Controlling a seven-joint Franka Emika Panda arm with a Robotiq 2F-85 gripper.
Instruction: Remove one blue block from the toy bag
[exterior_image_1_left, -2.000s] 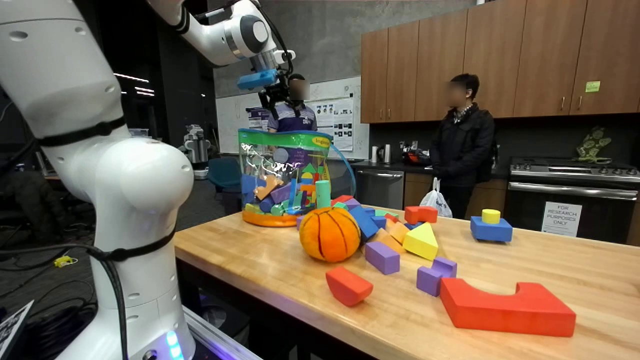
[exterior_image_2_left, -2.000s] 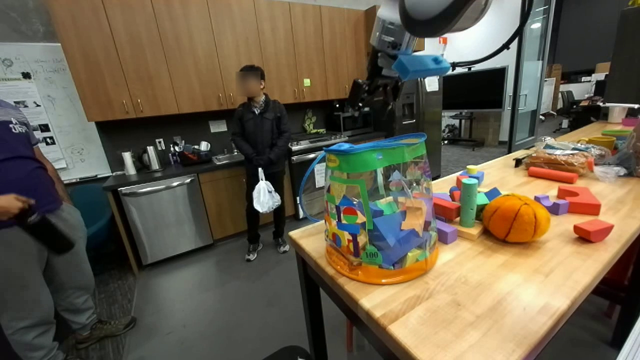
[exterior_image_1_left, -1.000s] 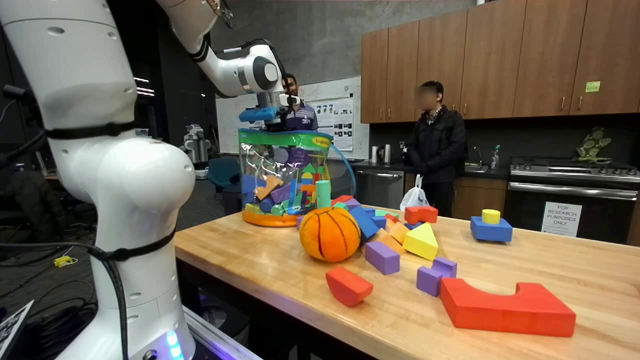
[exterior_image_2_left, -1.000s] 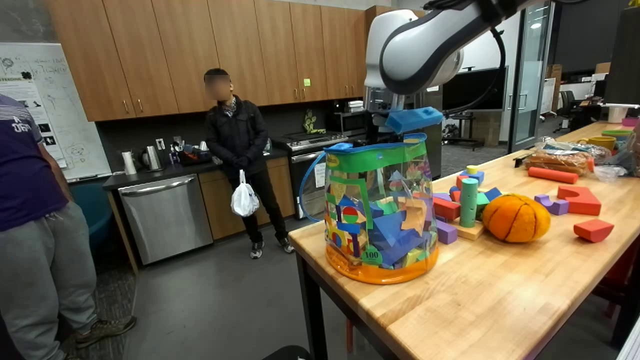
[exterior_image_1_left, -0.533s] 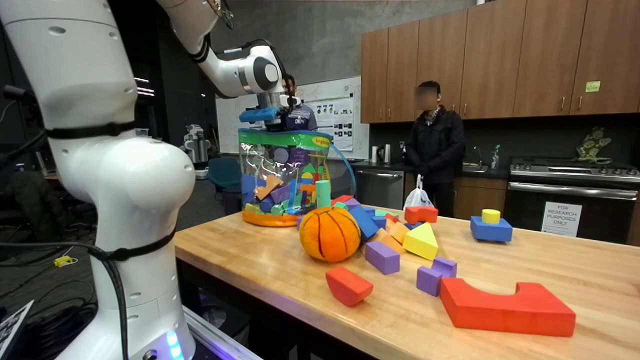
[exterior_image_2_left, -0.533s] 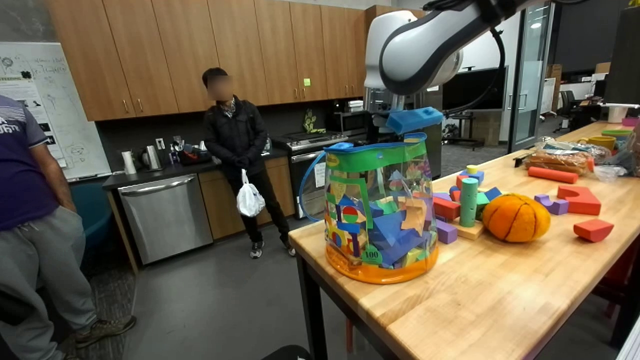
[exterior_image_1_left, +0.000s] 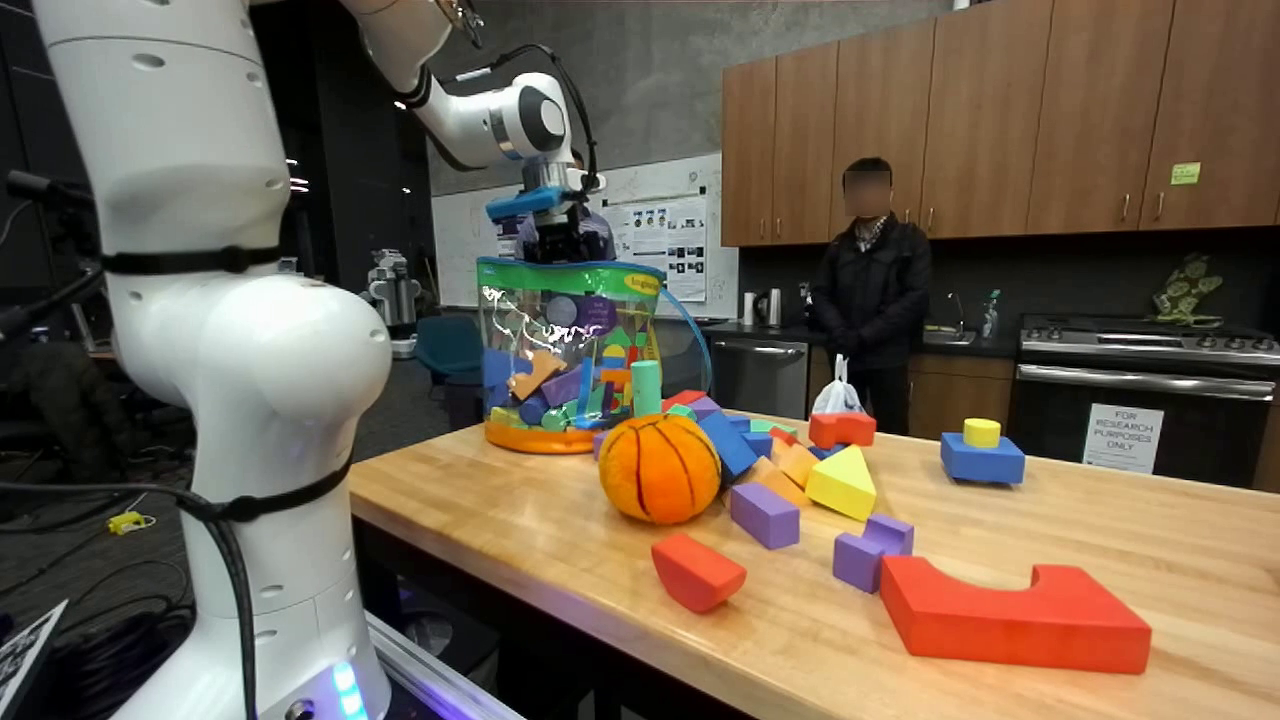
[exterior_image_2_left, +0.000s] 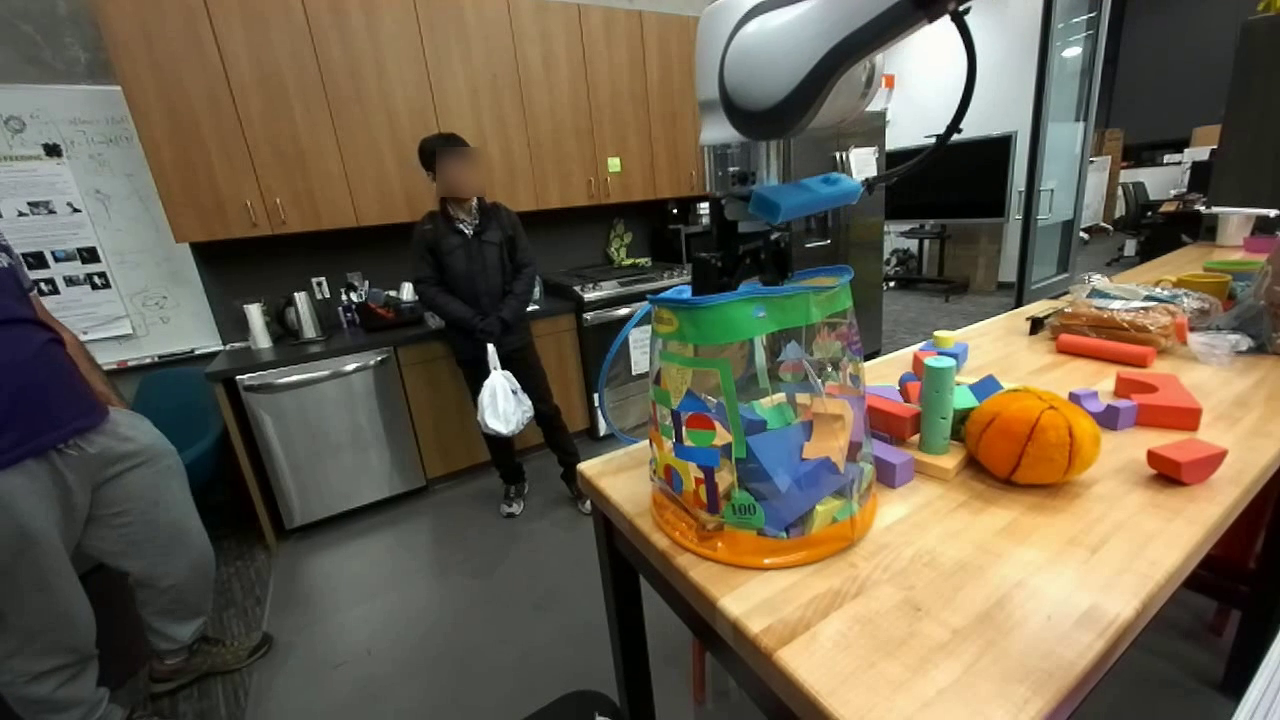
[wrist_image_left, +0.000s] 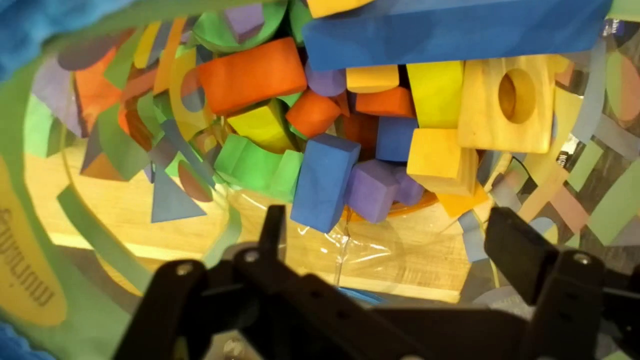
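The toy bag stands upright on the table in both exterior views, with a green rim (exterior_image_1_left: 560, 276), which also shows in an exterior view (exterior_image_2_left: 755, 316). Its top is open; the wrist view looks down inside past its green band (wrist_image_left: 22, 115). Several coloured blocks lie in it. A long blue block (wrist_image_left: 450, 37) lies across the top of the pile. A shorter blue block (wrist_image_left: 320, 185) leans at the pile's edge and a small blue block (wrist_image_left: 395, 137) sits behind. My gripper (wrist_image_left: 387, 220) is open and empty. It points down at the bag's mouth in both exterior views; its fingertips are hidden there.
An orange ball (exterior_image_1_left: 660, 468), a teal cylinder (exterior_image_2_left: 937, 405) and several loose blocks lie beside the bag. A red arch block (exterior_image_1_left: 1015, 615) lies farther along the table. Bagged items (exterior_image_2_left: 1120, 310) are at the far end. Two people stand behind the table.
The arm came down over the bag between two seconds and one second ago, then held. In the last half second it rose slightly and shifted sideways. The bag has not moved.
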